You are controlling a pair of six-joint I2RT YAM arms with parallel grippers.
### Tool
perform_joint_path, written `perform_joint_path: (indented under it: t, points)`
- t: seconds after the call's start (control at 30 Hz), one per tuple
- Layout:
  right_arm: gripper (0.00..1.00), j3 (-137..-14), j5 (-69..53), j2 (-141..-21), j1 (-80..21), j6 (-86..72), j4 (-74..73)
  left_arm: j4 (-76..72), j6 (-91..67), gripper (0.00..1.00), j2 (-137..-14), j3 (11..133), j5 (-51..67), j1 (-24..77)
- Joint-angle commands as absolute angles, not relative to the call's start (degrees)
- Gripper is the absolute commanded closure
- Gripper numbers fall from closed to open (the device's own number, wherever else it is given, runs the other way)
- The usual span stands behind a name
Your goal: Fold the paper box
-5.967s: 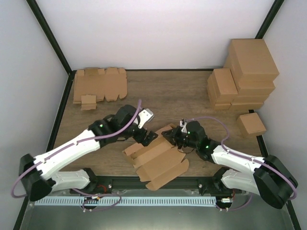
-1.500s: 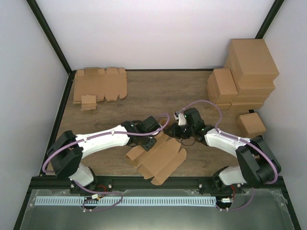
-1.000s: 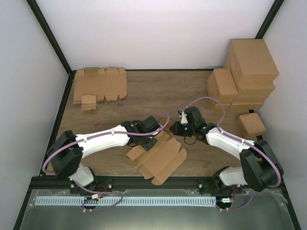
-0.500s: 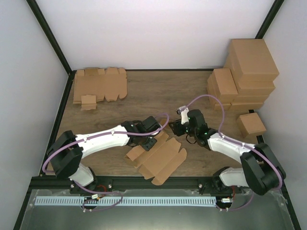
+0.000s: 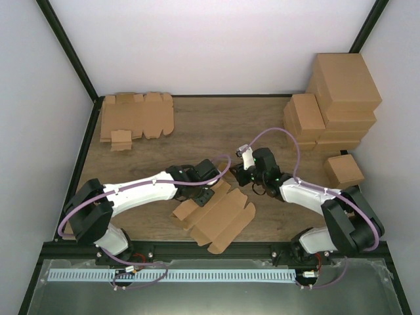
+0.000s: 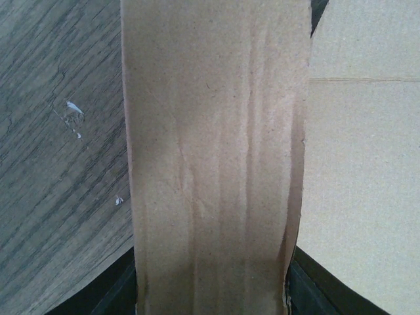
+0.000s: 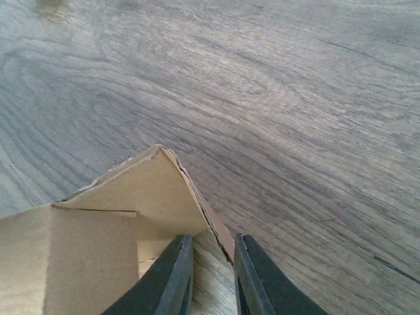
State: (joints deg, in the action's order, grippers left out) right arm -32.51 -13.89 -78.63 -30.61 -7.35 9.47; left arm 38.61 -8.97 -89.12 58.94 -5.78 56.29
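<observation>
The paper box (image 5: 220,220) lies as a flat brown cut-out near the table's front middle. My left gripper (image 5: 205,195) sits at its upper left part. In the left wrist view a cardboard strip of the box (image 6: 210,164) fills the space between the two dark fingers of that gripper (image 6: 213,289), which is part open. My right gripper (image 5: 239,178) is at the box's upper right corner. In the right wrist view a raised flap (image 7: 131,197) has its thin edge inside the narrow gap of the gripper (image 7: 211,239), near the right finger, with the left finger clear of it.
A pile of flat cardboard blanks (image 5: 136,117) lies at the back left. Folded brown boxes (image 5: 335,98) are stacked at the back right, with one small box (image 5: 344,170) in front of them by the right edge.
The right wrist has shifted and turned a lot at the box's upper right corner. The left arm and the box have stayed where they were.
</observation>
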Motion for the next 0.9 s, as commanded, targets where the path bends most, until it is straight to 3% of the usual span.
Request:
perform_joint_path:
  t: [0.0,0.17,0.43,0.57,0.7,0.87]
  points:
    - [0.83,-32.9,-14.16,-76.29,-31.88,-7.11,10.2,38.72,-9.68,0.52,-88.78,60.29,-5.59,56.57]
    - [0.99,-33.09,-12.68,-75.35,-33.5,-7.9,7.87,38.78,-9.92,0.52,-88.77,60.33,-6.04,56.56]
    - [0.99,-31.12,-8.32,-67.98,-35.55,-12.49,2.26,38.74,-10.77,0.52,-88.68,61.02,-6.15,56.51]
    - [0.81,-30.95,-6.24,-67.08,-35.71,-13.71,1.12,38.85,-10.41,0.52,-88.77,61.37,-5.98,56.49]
    - [0.47,-32.14,-1.87,-69.39,-35.68,-14.85,1.19,39.37,-10.11,0.52,-88.6,61.43,-6.03,56.48]
    - [0.43,-34.97,-0.6,-75.19,-35.6,-13.03,2.98,39.45,-10.02,0.52,-88.09,60.75,-5.9,56.51]
